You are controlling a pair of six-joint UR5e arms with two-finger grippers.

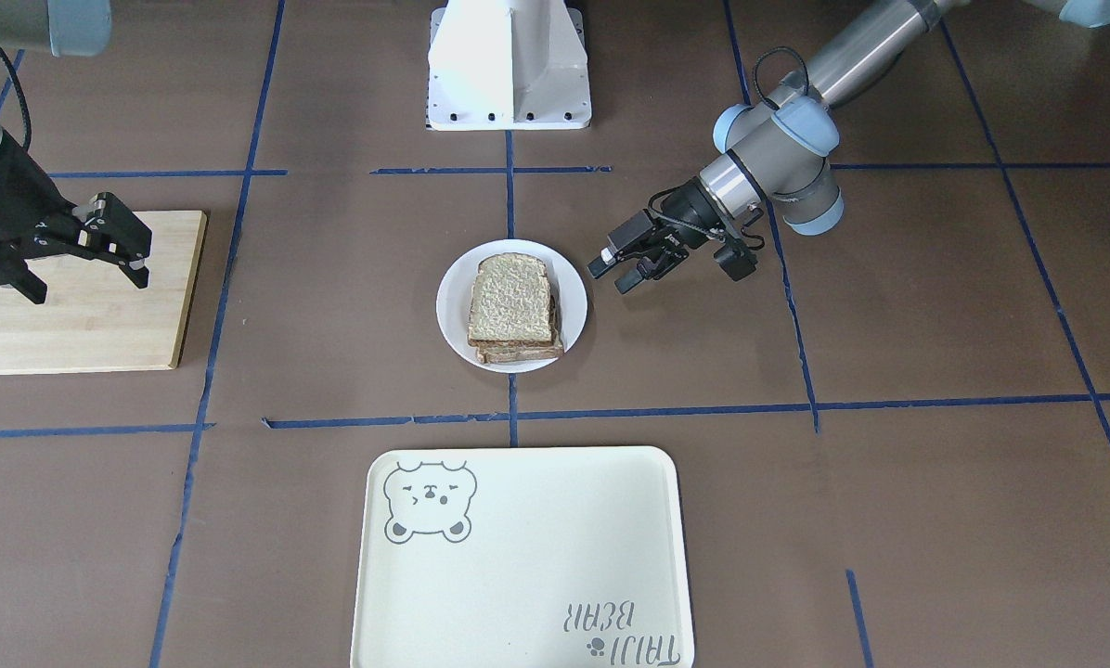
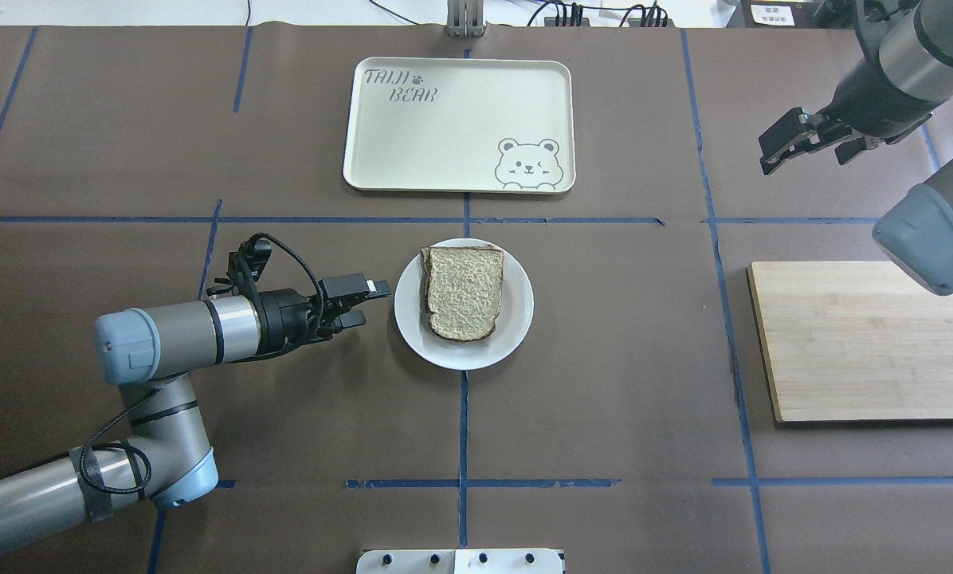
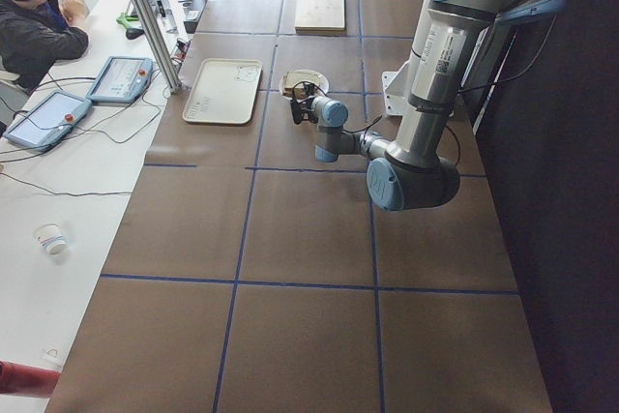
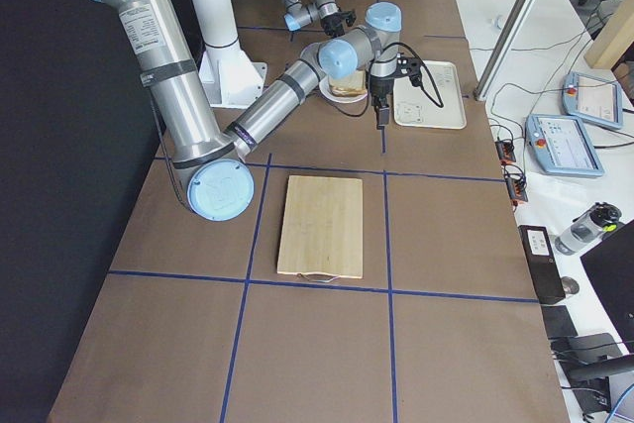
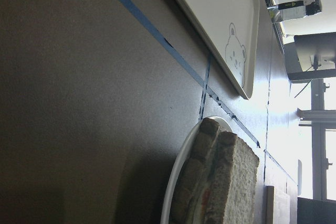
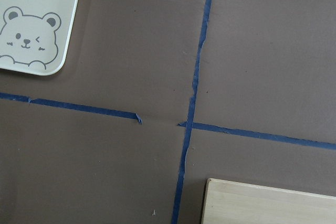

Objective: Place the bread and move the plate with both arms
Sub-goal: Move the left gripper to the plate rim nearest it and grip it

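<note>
The bread lies pale face up on top of a stack of slices on the small white plate at the table's middle; it also shows in the overhead view on the plate. My left gripper is open and empty, low and level, just beside the plate's rim on my left side, apart from it. Its wrist view shows the plate's rim and the stack's crust edge close ahead. My right gripper is open and empty, raised above the bare table near the wooden board.
A cream bear-print tray lies beyond the plate, away from me. A wooden cutting board lies on my right. The white pedestal stands at my base. Blue tape lines cross the brown table.
</note>
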